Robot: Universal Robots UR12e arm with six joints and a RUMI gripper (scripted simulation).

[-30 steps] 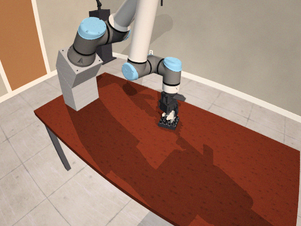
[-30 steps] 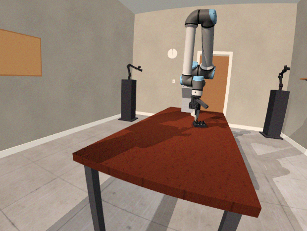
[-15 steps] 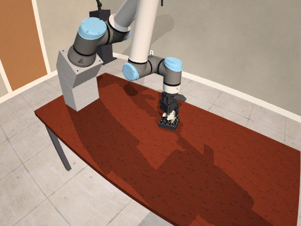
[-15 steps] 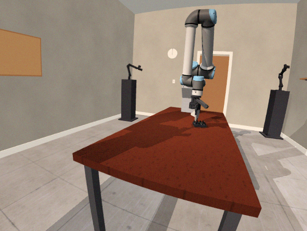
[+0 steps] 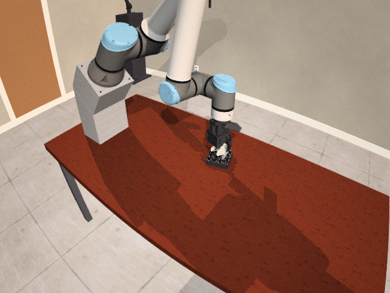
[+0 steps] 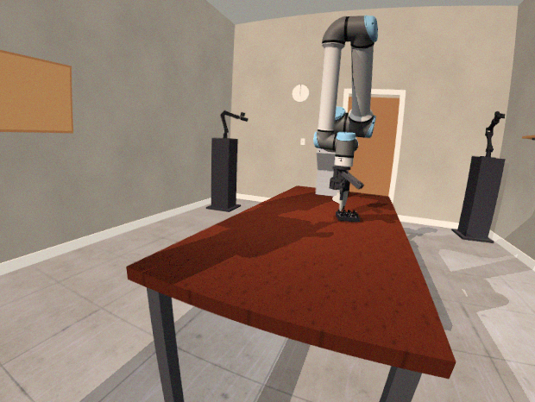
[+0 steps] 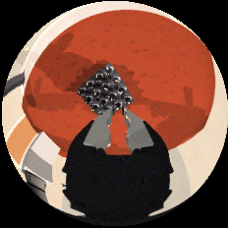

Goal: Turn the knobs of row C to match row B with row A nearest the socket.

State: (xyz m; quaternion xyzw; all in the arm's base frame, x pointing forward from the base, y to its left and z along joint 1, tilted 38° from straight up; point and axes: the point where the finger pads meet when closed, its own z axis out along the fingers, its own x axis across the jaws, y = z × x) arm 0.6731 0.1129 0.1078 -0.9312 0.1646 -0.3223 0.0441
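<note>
Knob box (image 5: 217, 163) (image 6: 348, 219) (image 7: 105, 90) directly below the 2-jaw gripper (image 5: 222, 156) (image 6: 341, 210) (image 7: 118, 107), fingertips at its edge knobs, jaws nearly closed; grasp on any knob: cannot tell.

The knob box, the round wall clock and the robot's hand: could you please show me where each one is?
knob box (image 5: 216, 164) (image 6: 348, 219) (image 7: 104, 89): top, exterior, wrist; its body
wall clock (image 6: 297, 92): exterior; its face
hand (image 5: 222, 155) (image 6: 341, 210) (image 7: 118, 107): all three; between its fingertips
</note>
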